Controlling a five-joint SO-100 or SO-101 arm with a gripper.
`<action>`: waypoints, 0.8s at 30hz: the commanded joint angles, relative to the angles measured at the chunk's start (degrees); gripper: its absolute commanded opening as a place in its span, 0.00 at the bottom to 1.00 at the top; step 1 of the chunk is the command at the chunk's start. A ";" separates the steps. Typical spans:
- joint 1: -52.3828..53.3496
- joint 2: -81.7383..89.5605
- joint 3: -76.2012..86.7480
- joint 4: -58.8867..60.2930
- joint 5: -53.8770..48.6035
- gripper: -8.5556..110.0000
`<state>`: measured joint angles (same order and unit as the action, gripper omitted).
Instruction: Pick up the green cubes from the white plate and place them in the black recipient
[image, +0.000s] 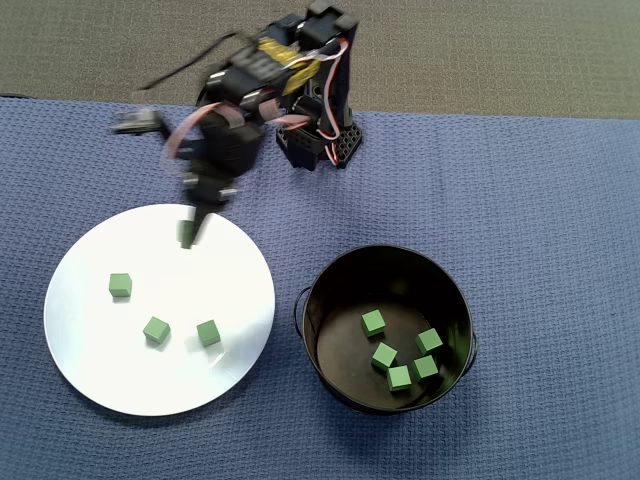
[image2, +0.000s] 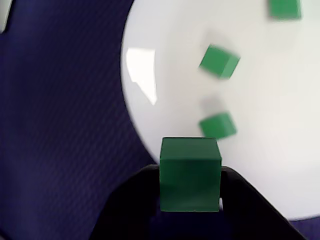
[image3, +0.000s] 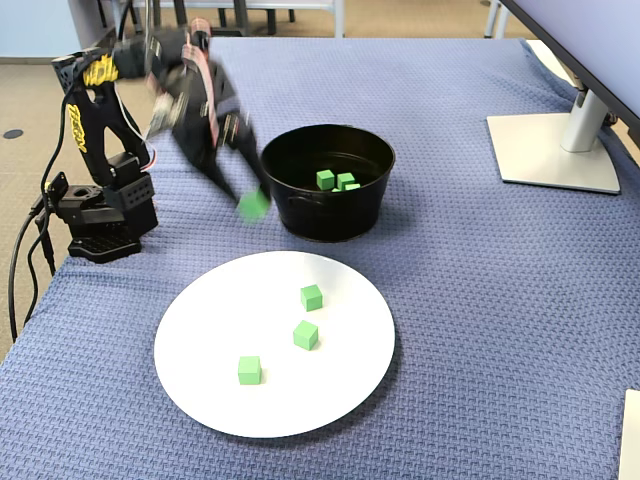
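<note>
Hand (image2: 190, 200) clenched on one green cube (image2: 190, 175), raised over the white plate's (image: 90, 350) rim; three cubes (image: 156, 329) on plate, five inside black recipient (image: 455, 300) beside it.

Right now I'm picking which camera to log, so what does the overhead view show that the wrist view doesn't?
Only the overhead view shows the black pot with five cubes inside, the arm's base and the whole plate. Only the wrist view shows the grip up close: the gripper shut on a cube, sharp. Both show three loose cubes on the plate and the blue cloth.
</note>
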<state>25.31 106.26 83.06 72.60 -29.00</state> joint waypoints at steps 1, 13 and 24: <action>-17.40 6.42 2.29 0.18 10.28 0.07; -44.30 -0.62 14.15 -14.68 14.33 0.36; -13.71 -3.08 4.83 -7.47 -5.01 0.29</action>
<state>-1.93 104.68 94.48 62.14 -24.17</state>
